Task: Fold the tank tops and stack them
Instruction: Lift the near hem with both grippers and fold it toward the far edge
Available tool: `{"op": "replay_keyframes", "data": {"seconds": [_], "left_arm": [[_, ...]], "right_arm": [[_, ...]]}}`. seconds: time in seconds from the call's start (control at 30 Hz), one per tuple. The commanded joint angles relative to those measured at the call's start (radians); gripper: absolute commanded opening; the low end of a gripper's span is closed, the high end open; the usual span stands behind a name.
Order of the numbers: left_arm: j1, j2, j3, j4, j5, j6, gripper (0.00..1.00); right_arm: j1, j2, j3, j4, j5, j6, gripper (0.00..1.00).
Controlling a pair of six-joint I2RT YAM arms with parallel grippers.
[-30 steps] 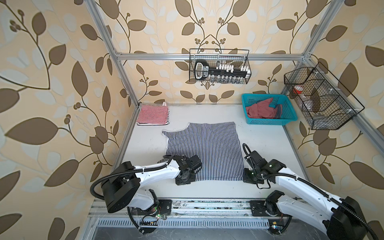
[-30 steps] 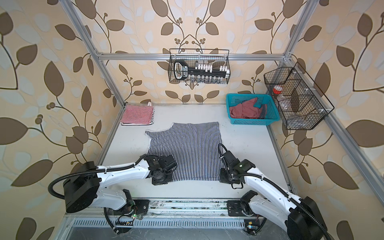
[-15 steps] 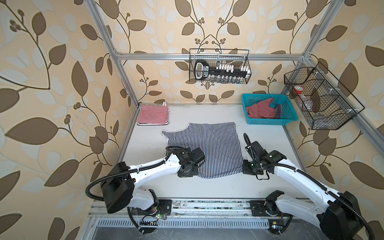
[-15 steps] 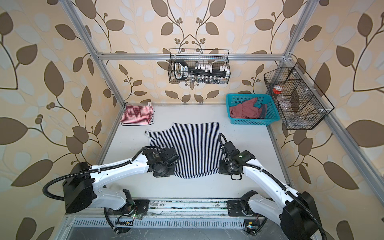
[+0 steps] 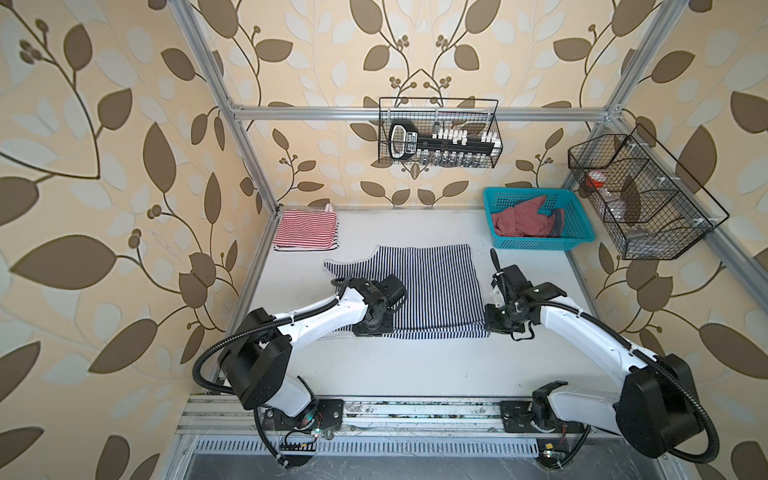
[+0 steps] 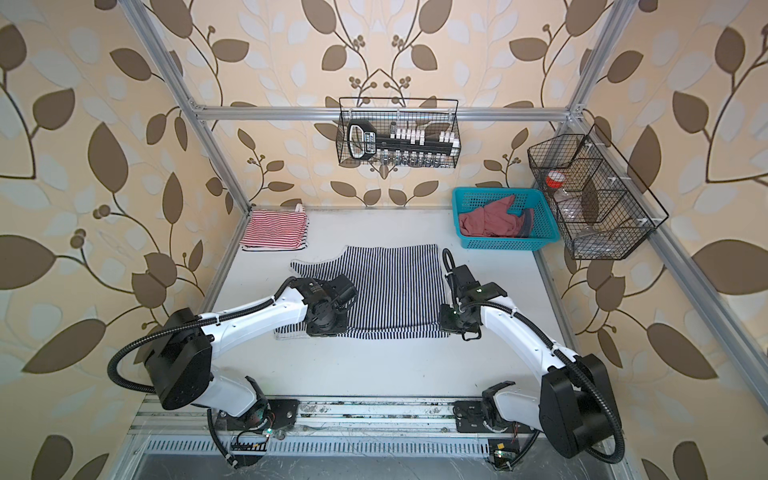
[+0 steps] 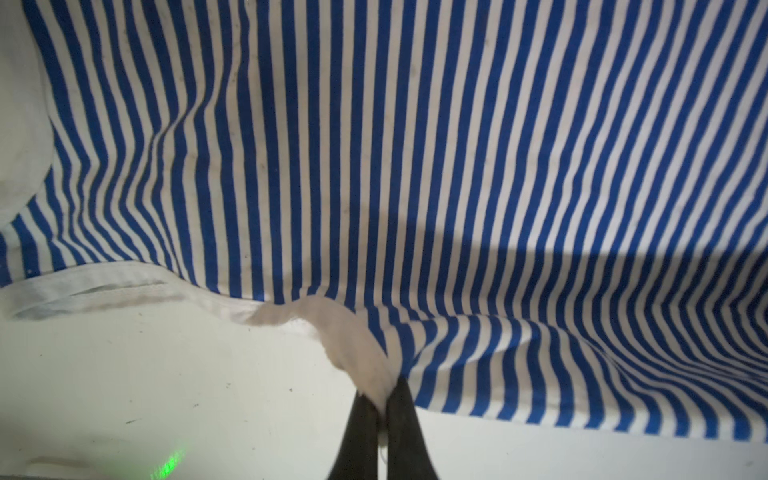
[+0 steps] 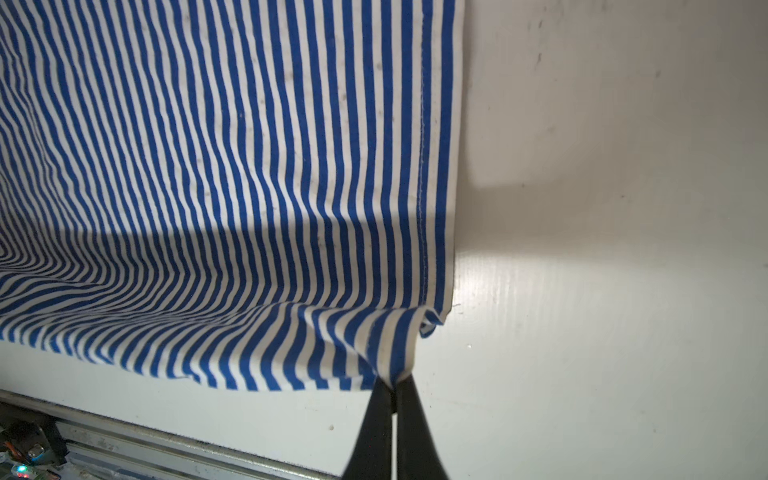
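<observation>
At the far left corner of the bench (image 5: 415,365) lies the red-and-white striped tank top (image 5: 305,230), folded into a neat flat rectangle with a small white loop sticking up at its back edge.

In the middle, the navy-and-white striped tank top (image 5: 432,286) is spread out, with its stripes running from front to back. One strap points toward the left at the far side. The arm lies over the near left part, so I can't make out the shape there.

The left claw (image 7: 380,409) is clenched on the white trim at the near left edge of this top. From above, its tips are hidden under the wrist. The right claw (image 8: 394,388) is pinched tight on the near right corner, by the stitched hem. Between the two, the near edge is drawn up into ridges and the cloth sags and wrinkles. The rest of the top lies on the bench beyond both claws.

At the far right, the dusty red tank top (image 5: 519,220) sits crumpled inside the turquoise basket (image 5: 536,245), with a bit of dark trim showing. The bunched folds hide any print.
</observation>
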Motion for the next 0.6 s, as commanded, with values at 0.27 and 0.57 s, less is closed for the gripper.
{"op": "replay_keyframes", "data": {"seconds": [0.27,0.57], "left_arm": [[0.084,0.081,0.138,-0.072,-0.016,0.131,0.00],[0.120,0.154,0.216,-0.097,-0.005,0.189,0.00]], "right_arm": [[-0.047,0.123,0.126,0.003,-0.018,-0.087,0.00],[-0.069,0.205,0.185,0.000,-0.021,-0.116,0.00]]}}
